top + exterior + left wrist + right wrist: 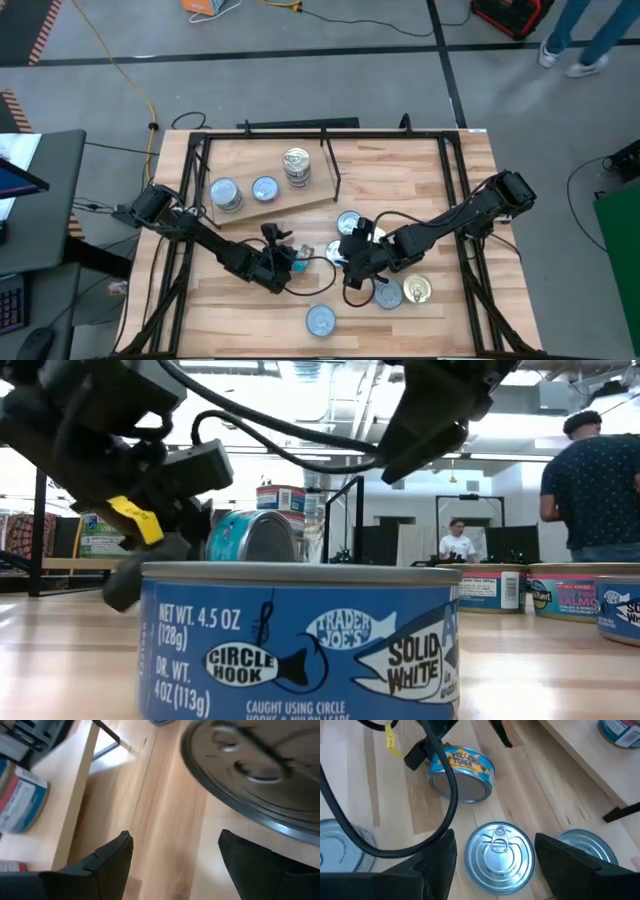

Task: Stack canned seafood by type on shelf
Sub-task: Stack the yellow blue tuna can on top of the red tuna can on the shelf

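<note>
A blue-labelled tin [462, 770] stands tipped up on its rim on the table, beside my open left gripper [290, 262]. In the left wrist view its tabbed lid [260, 770] shows at the upper right. My right gripper [495, 837] is open and hovers above a silver-lidded tin [500, 852] lying flat on the table, touching nothing. The plywood shelf [290, 200] lies at the far left with its black rod [330, 160]. It carries one single tin [226, 193] [265, 188] and two short stacks [296, 168]. My left gripper has one finger [417, 755] near the tipped tin's label wall [437, 762], coming level from the table's left. The other finger [500, 735] stands farther from the tin. The tin rests on its lower rim on the table, its tabbed lid turned toward this gripper.
Loose tins lie flat on the table near the front: one [320, 320] by the near edge, two [388, 293] [416, 289] to the right, three more [348, 222] [372, 237] by the right arm. A black frame [460, 180] rims the table. People stand beyond the table.
</note>
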Controlling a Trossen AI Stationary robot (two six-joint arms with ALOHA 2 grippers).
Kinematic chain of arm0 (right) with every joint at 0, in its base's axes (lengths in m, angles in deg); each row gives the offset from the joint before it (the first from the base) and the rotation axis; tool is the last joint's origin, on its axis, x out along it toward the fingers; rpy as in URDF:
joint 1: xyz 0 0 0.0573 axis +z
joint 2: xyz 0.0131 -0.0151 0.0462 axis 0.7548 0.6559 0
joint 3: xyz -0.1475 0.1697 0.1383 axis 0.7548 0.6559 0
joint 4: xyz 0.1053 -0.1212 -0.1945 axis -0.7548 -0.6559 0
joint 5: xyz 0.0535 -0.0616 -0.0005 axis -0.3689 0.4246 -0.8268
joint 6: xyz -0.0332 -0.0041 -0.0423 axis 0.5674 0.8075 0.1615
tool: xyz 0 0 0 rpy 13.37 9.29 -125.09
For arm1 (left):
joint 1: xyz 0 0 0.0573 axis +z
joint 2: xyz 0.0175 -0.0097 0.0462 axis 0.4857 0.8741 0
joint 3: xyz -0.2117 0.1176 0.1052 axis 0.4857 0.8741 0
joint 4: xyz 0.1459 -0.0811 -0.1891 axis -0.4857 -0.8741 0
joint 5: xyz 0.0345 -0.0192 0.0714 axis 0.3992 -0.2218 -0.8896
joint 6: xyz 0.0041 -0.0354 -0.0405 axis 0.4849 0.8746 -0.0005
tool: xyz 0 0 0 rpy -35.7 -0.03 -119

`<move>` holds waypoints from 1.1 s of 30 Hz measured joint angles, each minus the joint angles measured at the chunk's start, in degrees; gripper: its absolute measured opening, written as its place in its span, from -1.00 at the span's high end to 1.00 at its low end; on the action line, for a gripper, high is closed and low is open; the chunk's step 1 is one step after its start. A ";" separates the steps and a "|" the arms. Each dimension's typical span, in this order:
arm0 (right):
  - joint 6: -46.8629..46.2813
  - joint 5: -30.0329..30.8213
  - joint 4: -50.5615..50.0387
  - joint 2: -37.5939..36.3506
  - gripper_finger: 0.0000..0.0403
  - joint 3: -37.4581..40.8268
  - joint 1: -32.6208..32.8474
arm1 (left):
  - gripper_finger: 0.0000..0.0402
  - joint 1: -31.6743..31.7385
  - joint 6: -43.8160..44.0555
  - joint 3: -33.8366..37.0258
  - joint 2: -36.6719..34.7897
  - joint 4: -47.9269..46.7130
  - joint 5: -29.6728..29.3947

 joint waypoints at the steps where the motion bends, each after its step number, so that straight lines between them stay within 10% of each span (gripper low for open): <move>1: 0.07 -0.01 -0.20 0.00 -0.45 0.01 0.03 | -0.43 -0.25 1.05 -0.02 -0.55 -1.51 0.57; 20: -4.39 7.76 -1.76 0.02 -0.45 2.01 1.61 | -0.43 -17.59 33.60 -0.10 -12.03 -7.27 3.95; 33: -8.89 16.71 7.37 0.02 -0.45 7.39 5.85 | -0.43 -14.32 30.99 -11.42 -2.06 -7.93 -9.15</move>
